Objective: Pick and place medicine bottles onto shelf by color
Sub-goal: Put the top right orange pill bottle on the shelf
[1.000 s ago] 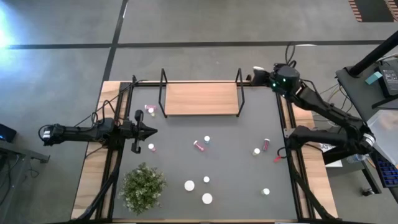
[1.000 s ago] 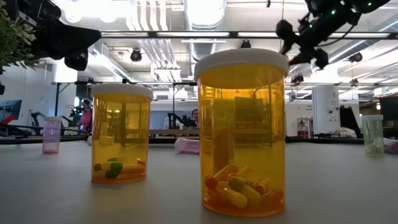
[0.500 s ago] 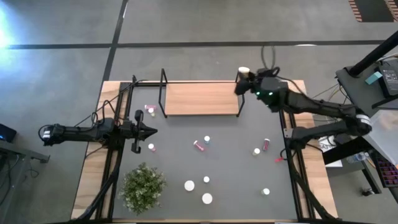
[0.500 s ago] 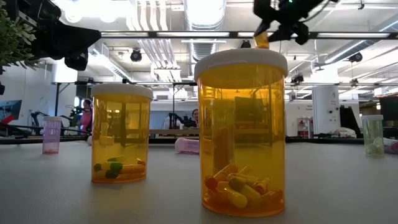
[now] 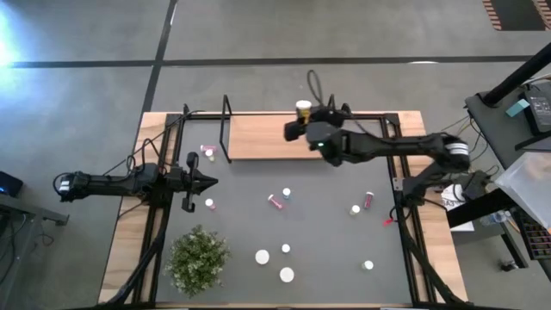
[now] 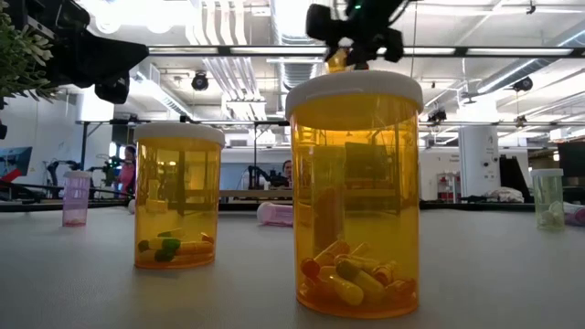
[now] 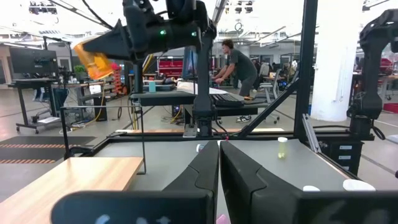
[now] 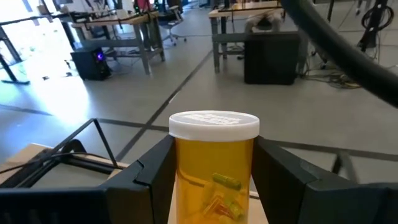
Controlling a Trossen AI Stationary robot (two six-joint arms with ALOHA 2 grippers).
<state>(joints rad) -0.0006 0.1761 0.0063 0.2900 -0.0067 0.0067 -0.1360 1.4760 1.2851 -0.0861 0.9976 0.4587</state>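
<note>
Orange bottle (image 5: 303, 108) hangs over wooden shelf (image 5: 267, 138).

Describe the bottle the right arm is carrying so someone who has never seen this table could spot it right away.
Look at the shelf at the table's far edge. Above its right part, the right gripper is shut on an orange bottle with a white cap. It is the only bottle held in the air; the others sit on the table.

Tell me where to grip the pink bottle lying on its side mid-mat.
Grip the pink bottle across the middle of its body, from straight above, fingers straddling its short width. It lies flat with its long axis diagonal, and the small white-capped bottle stands close to one end.
</note>
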